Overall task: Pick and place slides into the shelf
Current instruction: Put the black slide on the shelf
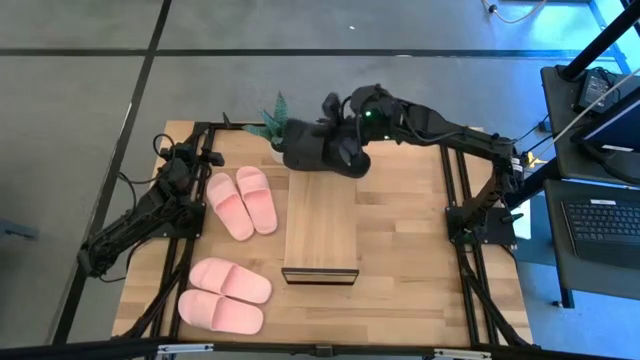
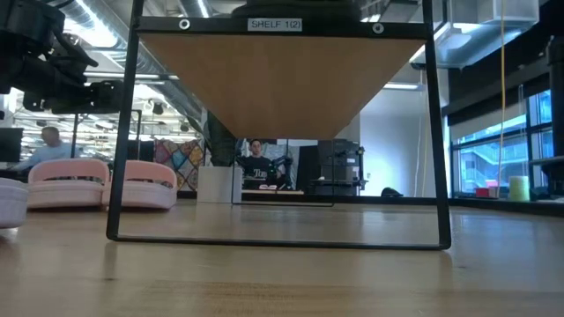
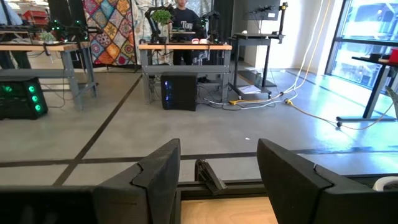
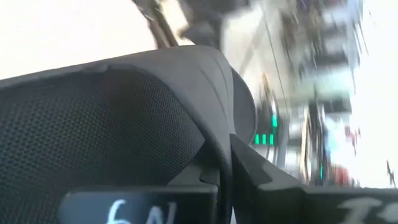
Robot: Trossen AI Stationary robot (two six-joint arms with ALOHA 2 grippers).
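The shelf (image 1: 320,228) stands mid-table and has a light plank top; its dark frame fills the low view (image 2: 132,132). Two black slides (image 1: 318,152) hang side by side over the shelf's far end. My right gripper (image 1: 345,135) is above them, shut on both black slides (image 4: 124,118). One pale pink pair (image 1: 243,203) lies on the table left of the shelf. The other pink pair (image 1: 225,296) lies nearer the front left. My left gripper (image 3: 217,180) waits open and empty at the table's far left (image 1: 185,162). My right gripper pinches a thin curved part of each black slide (image 4: 222,163), beside the dotted footbed, between its two fingers. The fingers come from the table's far right, slanting down. The slides hang clear of the shelf top.
A small green plant in a white pot (image 1: 272,128) stands at the far edge, right behind the black slides. Dark frame rails (image 1: 455,215) run along both table sides. Bare wood shows right of the shelf (image 1: 400,230). A person sits in the room beyond (image 2: 256,167).
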